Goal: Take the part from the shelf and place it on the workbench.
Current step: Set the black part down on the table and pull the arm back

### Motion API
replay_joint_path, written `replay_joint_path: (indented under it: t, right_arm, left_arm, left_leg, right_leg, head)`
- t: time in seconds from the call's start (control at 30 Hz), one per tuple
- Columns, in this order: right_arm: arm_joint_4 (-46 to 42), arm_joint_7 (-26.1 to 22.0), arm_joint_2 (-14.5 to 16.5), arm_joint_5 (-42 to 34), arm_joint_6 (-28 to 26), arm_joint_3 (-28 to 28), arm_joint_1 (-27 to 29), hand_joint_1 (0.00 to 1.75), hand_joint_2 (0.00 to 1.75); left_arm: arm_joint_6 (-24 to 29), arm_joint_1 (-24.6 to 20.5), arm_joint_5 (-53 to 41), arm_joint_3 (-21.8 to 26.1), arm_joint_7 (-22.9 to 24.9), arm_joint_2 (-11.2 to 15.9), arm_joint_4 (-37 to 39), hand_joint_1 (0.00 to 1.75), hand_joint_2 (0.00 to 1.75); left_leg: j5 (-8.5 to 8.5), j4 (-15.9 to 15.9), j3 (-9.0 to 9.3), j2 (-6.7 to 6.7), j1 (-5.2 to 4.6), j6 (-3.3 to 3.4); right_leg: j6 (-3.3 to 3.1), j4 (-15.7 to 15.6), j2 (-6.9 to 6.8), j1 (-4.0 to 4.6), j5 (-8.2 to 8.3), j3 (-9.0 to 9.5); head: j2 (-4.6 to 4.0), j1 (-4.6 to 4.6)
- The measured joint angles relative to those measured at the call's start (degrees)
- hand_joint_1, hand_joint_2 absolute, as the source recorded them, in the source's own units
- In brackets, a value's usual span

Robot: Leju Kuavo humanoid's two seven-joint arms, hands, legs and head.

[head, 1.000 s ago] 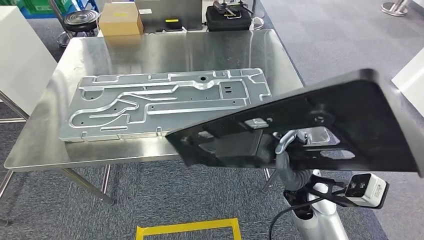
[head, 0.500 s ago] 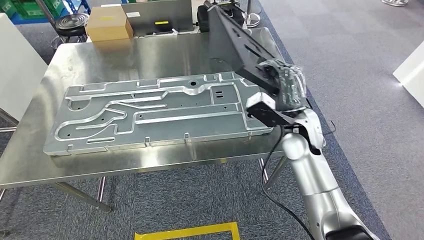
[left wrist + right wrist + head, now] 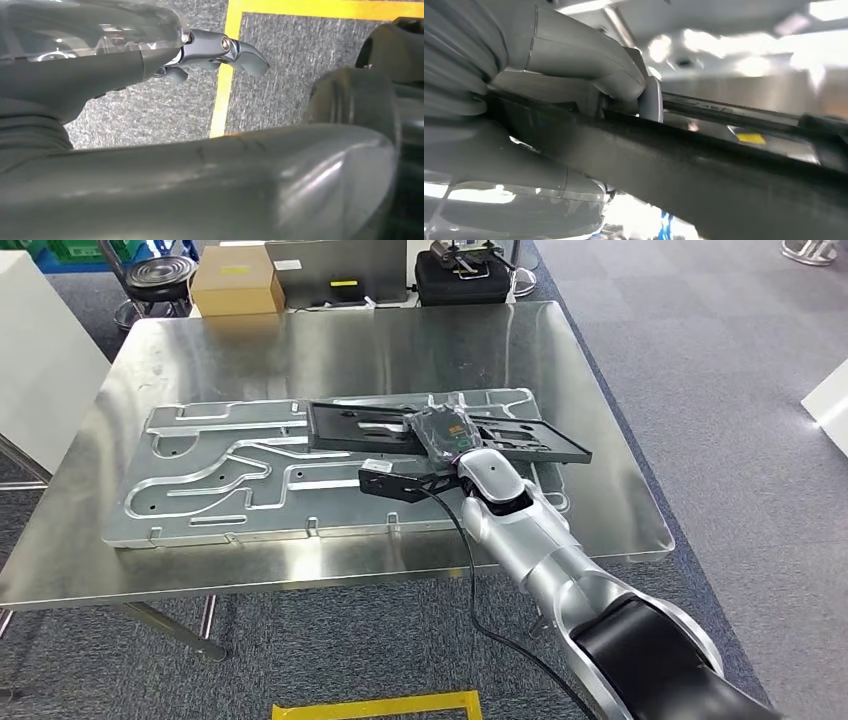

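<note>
Over the desk's middle, right hand (image 3: 443,435) clamped on the black part (image 3: 370,427), thumb (image 3: 589,65) pressed along its edge. Still moving in the air above the silver plate (image 3: 220,480) across the desk (image 3: 330,340). Placing step, by the look of it; next, setting it down, letting go and lifting clear without dragging. Left hand (image 3: 150,50) hanging by the floor, holding nothing, fingers loosely apart.

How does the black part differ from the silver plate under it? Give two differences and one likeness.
The black part is dark and matte; the silver plate is shiny. The black part is smaller and held by the right hand; the silver plate lies free. Both are flat panels with cut-outs.
</note>
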Motion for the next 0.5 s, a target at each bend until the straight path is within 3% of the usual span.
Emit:
replay_joint_path:
  t: [0.07,0.2,0.27,0.33,0.37,0.4,0.43,0.5]
  right_arm:
    - [3.38,2.01,0.54,0.19,1.37,0.32,-1.46,1.75,1.75]
    - [8.23,6.01,1.21,0.5,3.58,0.45,-2.63,1.75,1.75]
    - [10.01,7.55,1.57,0.73,4.12,0.45,-3.17,1.75,1.75]
    - [11.65,8.3,1.89,0.86,4.42,0.45,-3.53,1.75,1.75]
    - [12.25,8.42,1.98,0.92,4.56,0.45,-3.56,1.75,1.75]
    - [12.74,8.49,2.03,0.99,4.69,0.45,-3.56,1.75,1.75]
    - [13.12,8.61,2.08,1.09,4.79,0.45,-3.59,1.75,1.75]
    - [13.65,9.04,2.15,1.46,4.86,0.45,-3.73,1.75,1.75]
  left_arm:
    - [-0.09,-0.45,0.0,-0.56,0.41,-0.05,-0.01,0.0,0.0]
    - [-0.51,-1.18,0.0,-1.28,1.07,-0.07,-0.02,0.0,0.0]
    - [-0.76,-1.44,0.0,-1.65,1.1,-0.08,-0.03,0.0,0.0]
    - [-0.93,-1.57,0.0,-2.0,1.05,-0.08,-0.03,0.0,0.0]
    - [-0.98,-1.56,0.0,-2.1,1.04,-0.09,-0.03,0.0,0.0]
    - [-1.03,-1.55,0.0,-2.16,1.0,-0.09,-0.03,0.0,0.0]
    - [-1.11,-1.55,0.0,-2.19,0.93,-0.09,-0.03,0.0,0.0]
    - [-1.36,-1.62,0.0,-2.23,0.6,-0.09,-0.03,0.0,0.0]
  left_leg:
    - [-0.47,0.35,-0.03,-0.13,-0.15,-0.62]
    - [-1.37,0.89,0.01,0.06,0.06,-1.9]
    - [-3.88,5.51,-2.01,0.33,0.22,-2.28]
    - [-6.92,13.13,-5.85,0.42,0.29,-2.53]
    - [-7.42,15.69,-7.34,0.43,0.31,-2.62]
    - [-6.86,16.28,-7.94,0.43,0.34,-2.67]
    - [-5.31,14.64,-7.44,0.45,0.37,-2.65]
    - [-1.4,7.24,-4.14,0.49,0.39,-2.38]
  right_leg:
    - [-0.52,-4.72,0.01,0.27,1.45,1.96]
    - [-1.9,-5.96,0.18,0.38,1.12,2.78]
    - [-2.56,-6.4,0.13,0.29,1.06,3.38]
    - [-2.95,-6.4,0.14,0.46,0.83,3.65]
    - [-3.0,-6.35,0.17,0.53,0.72,3.73]
    - [-2.99,-6.26,0.21,0.58,0.61,3.8]
    - [-2.92,-6.13,0.26,0.59,0.47,3.87]
    - [-2.57,-5.8,0.34,0.62,0.08,4.05]
  head:
    - [0.0,-0.01]
    - [0.0,-0.02]
    - [0.0,-0.02]
    - [0.0,-0.02]
    - [0.0,-0.02]
    - [0.0,-0.02]
    - [0.0,-0.02]
    - [0.0,-0.02]
